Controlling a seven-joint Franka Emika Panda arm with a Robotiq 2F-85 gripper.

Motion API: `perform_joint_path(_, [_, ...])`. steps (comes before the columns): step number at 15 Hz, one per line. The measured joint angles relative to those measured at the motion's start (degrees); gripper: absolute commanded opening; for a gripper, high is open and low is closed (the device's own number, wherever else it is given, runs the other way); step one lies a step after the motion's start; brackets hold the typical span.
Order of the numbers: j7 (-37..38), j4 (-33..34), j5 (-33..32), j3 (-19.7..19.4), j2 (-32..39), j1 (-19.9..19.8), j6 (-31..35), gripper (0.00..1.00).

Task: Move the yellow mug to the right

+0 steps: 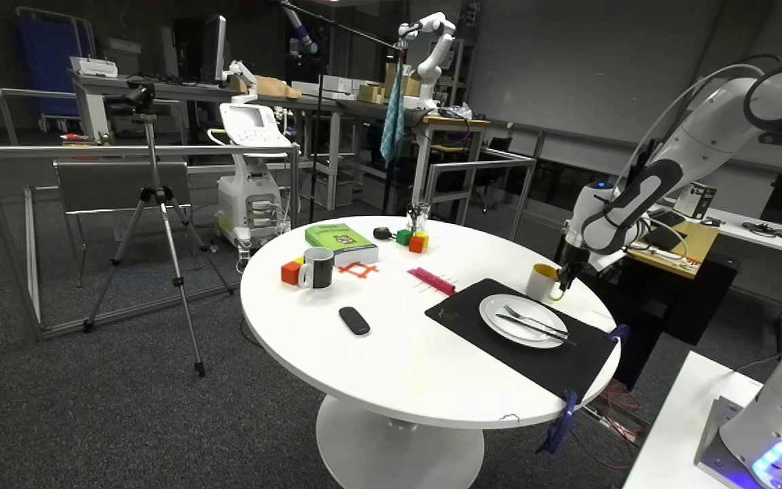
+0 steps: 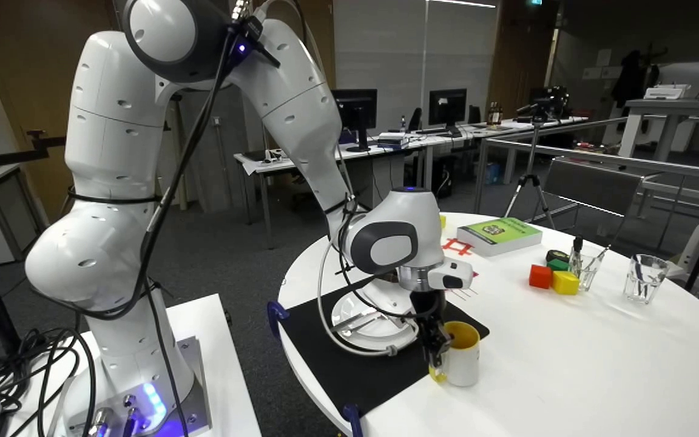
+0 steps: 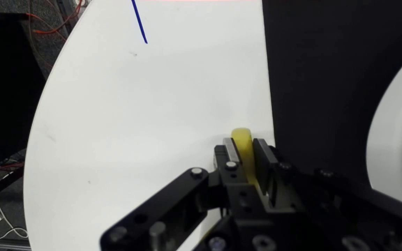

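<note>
The yellow mug is white outside, with a yellow inside and a yellow handle. It stands beside the black placemat in both exterior views [image 1: 539, 284] [image 2: 463, 364]. It looks upright, at table height; I cannot tell whether its base touches the table. My gripper points down at the mug's handle side in both exterior views [image 1: 563, 282] [image 2: 436, 357]. In the wrist view my gripper [image 3: 244, 143] has its two fingers closed around the yellow handle [image 3: 242, 134], one on each side. The mug's body is mostly hidden behind the gripper there.
A white plate [image 1: 493, 307] with a fork and knife lies on the black placemat [image 2: 337, 364] beside the mug. Blue clamps [image 1: 567, 407] hold the placemat at the table edge. Glasses [image 2: 644, 279], coloured blocks [image 2: 540, 277], a green book [image 1: 340, 238] and a black mug [image 1: 322, 268] stand farther off.
</note>
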Motion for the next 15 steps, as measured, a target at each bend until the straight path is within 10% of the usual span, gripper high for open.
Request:
perform_joint_path(11, [0.1,0.06,0.09,-1.19,0.25,0.0,0.0,0.04])
perform_joint_path(12, [0.13,0.07,0.09,-1.21,0.27,0.0,0.0,0.3])
perform_joint_path(15, [0.48,0.27,0.09,-1.32,0.32,0.0,0.0,0.58])
